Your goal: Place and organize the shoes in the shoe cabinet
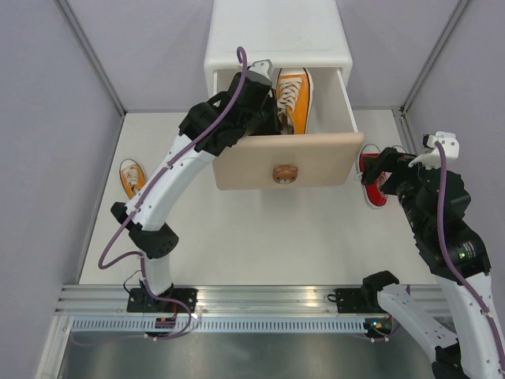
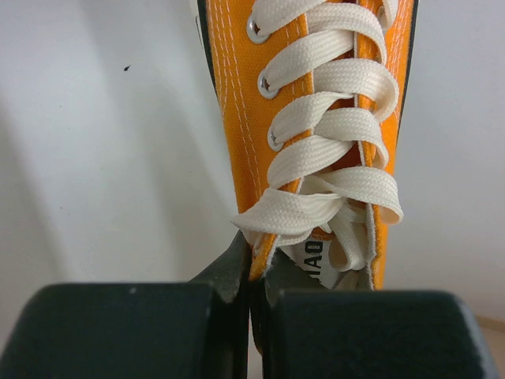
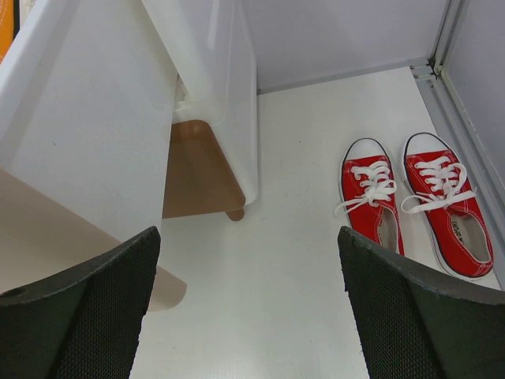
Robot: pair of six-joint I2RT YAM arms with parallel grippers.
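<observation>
The white shoe cabinet [image 1: 276,35] stands at the back, its upper drawer pulled out by its beige front [image 1: 237,162]. One orange shoe [image 1: 294,93] lies in the drawer. My left gripper [image 1: 267,101] reaches into the drawer and is shut on that shoe's side edge by the laces [image 2: 316,118], pinched between the fingers [image 2: 237,264]. The second orange shoe [image 1: 131,178] lies on the floor at the left. The red pair [image 3: 371,207] [image 3: 448,213] stands side by side right of the cabinet. My right gripper [image 3: 248,308] hangs open above the floor near them.
The drawer's white side wall [image 3: 79,118] and beige front corner [image 3: 47,245] overhang the floor left of my right gripper. The brown lower drawer front [image 3: 197,170] is shut. Grey walls and a metal rail [image 3: 461,95] bound the right side.
</observation>
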